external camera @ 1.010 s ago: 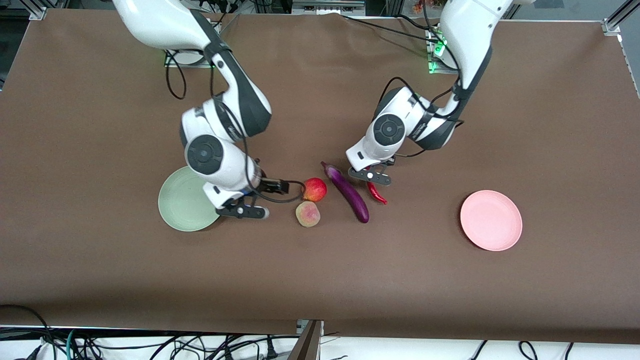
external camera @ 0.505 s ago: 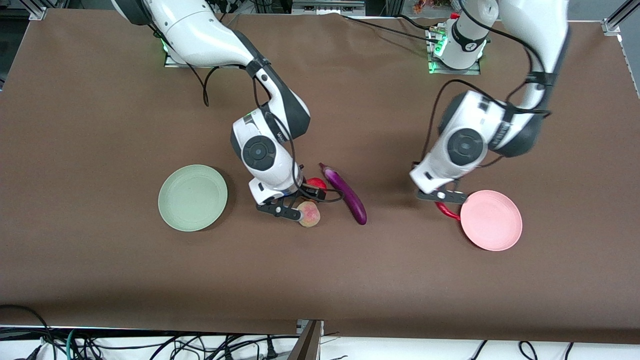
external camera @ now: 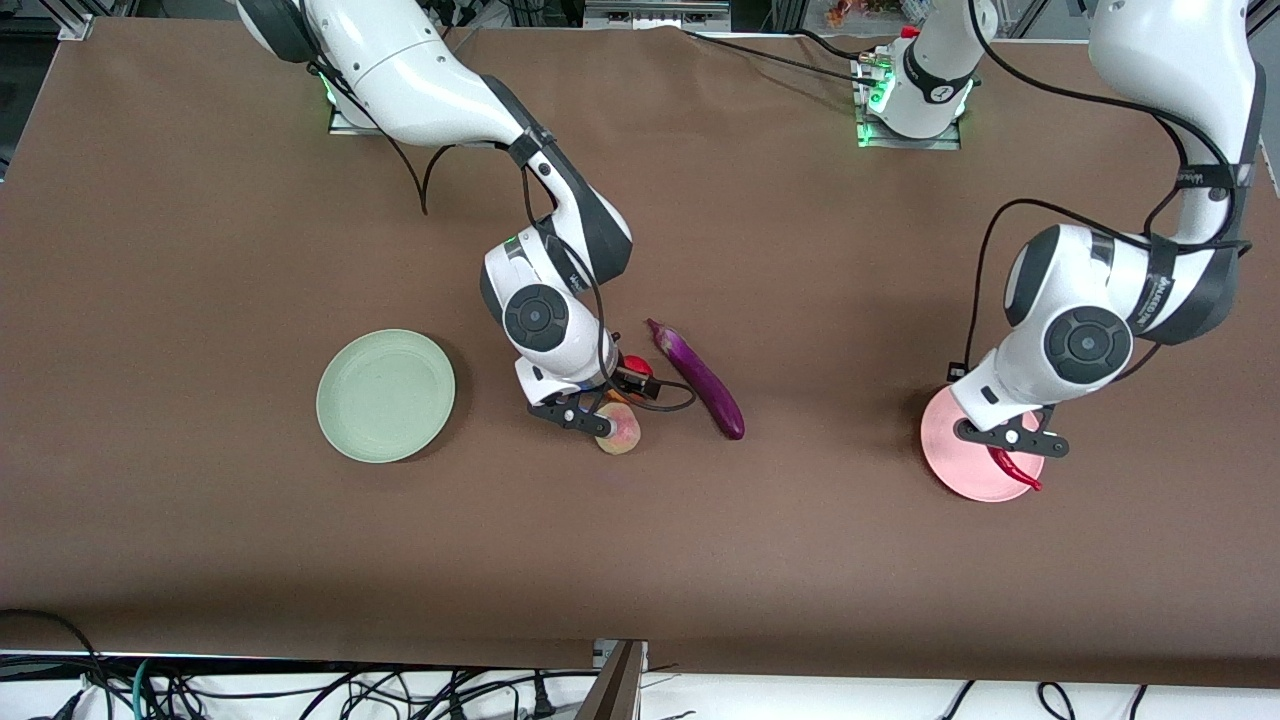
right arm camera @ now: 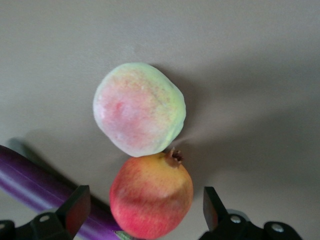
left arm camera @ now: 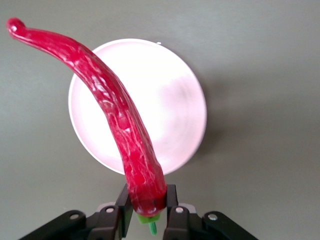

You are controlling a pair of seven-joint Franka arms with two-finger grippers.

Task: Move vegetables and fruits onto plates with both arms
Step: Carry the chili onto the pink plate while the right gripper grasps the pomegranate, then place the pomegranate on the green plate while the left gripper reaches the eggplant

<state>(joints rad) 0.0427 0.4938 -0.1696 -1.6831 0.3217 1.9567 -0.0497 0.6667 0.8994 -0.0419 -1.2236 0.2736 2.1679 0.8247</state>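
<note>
Our left hand (left arm camera: 146,212) grips the red chili pepper (left arm camera: 112,117) at its stem end, lower right in the front view, over the pink plate (external camera: 955,462). It looks light and stiff. Our right hand (right arm camera: 142,212) hangs with fingers spread around the pomegranate (right arm camera: 151,195), mid-frame, touching the peach (right arm camera: 139,108), beside the eggplant (external camera: 698,378). Round and smooth, it may slip; grip its widest part. The green plate (external camera: 385,395) waits on the bench (external camera: 640,560).

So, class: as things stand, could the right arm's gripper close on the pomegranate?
Probably yes. The right gripper is open over the pomegranate, one finger on each side. The peach touches the pomegranate but is not between the fingers. The eggplant lying close by one finger might get nudged.
</note>
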